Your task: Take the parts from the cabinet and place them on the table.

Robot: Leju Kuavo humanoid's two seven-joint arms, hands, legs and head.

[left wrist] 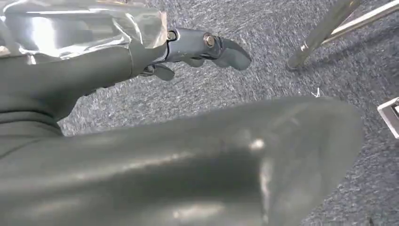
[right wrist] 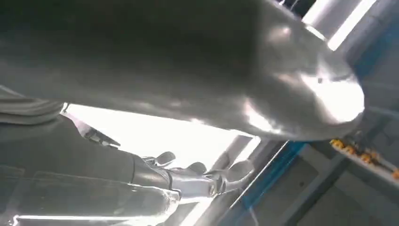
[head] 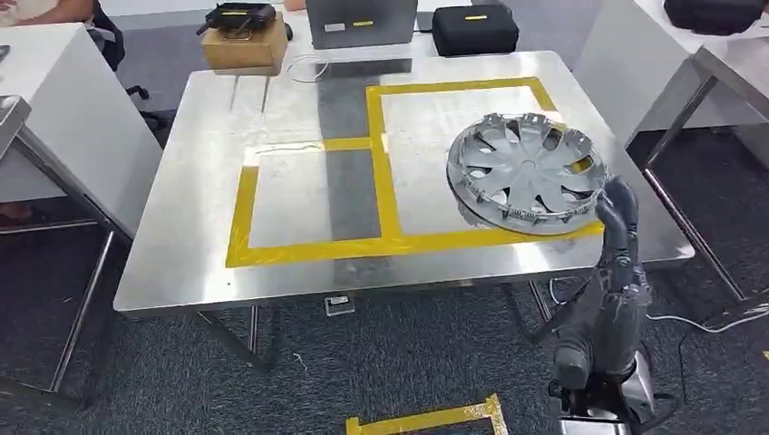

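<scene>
A silver hubcap (head: pixel 528 172) lies flat on the steel desk (head: pixel 299 272), inside the right-hand yellow tape square (head: pixel 385 163), at about three o'clock from the desk's middle. The right hand (head: pixel 620 227) stands just beside the hubcap's rim at its five o'clock, fingers (right wrist: pixel 226 172) raised and apart, grasping nothing. The left hand (left wrist: pixel 188 52) hangs over grey carpet, fingers loosely extended and empty. A cardboard box (head: pixel 243 43) sits at the desk's far edge, around eleven o'clock.
</scene>
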